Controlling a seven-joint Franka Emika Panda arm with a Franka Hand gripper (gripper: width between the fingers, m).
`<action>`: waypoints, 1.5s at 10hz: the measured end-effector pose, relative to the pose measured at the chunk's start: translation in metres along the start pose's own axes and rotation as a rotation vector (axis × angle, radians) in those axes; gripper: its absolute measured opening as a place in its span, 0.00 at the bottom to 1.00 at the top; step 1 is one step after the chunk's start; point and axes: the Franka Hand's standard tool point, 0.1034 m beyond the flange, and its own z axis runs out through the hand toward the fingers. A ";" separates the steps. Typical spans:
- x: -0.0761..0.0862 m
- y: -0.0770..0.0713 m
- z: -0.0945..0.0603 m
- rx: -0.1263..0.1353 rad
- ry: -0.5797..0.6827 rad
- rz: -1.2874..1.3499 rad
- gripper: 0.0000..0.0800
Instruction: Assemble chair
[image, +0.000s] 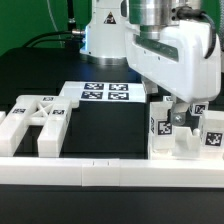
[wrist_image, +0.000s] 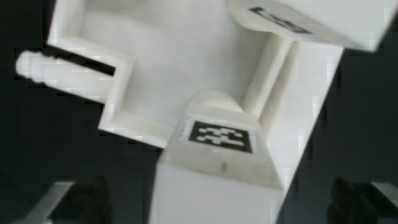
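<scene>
- On the exterior view's left, you have white blocky plastic frame pieces (image: 38, 118) with small black-and-white square tags. They lie on the black table (image: 110, 130), well apart from the arm.
- Toward the middle, the thin flat white marker board (image: 105, 93) lies at the back, and a long white border rail (image: 100, 172) runs along the front.
- On the exterior view's right, the white tagged plastic chair sub-assembly (image: 160, 135) stands just behind that rail, with the two-finger gripper (image: 182, 118) low over it.
- Your wrist view shows the dark fingertips (wrist_image: 63, 200) spread wide on either side of a square white post (wrist_image: 222, 175). There is a gap on each side, so nothing is clamped.
- A ridged white peg (wrist_image: 45, 68) juts from the sub-assembly's side.
- Risk: the fingers sit low around the post, so a skewed move away could hook it and tip or drag the sub-assembly.
- Risk: you cannot tell whether the post's joint is fully seated. If it is loose, a light nudge may make it lean or drop out.
</scene>
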 end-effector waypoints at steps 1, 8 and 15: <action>0.000 0.000 0.000 0.000 0.000 -0.074 0.80; 0.001 0.000 0.001 -0.008 0.008 -0.723 0.81; 0.000 0.000 0.002 -0.051 0.028 -1.246 0.81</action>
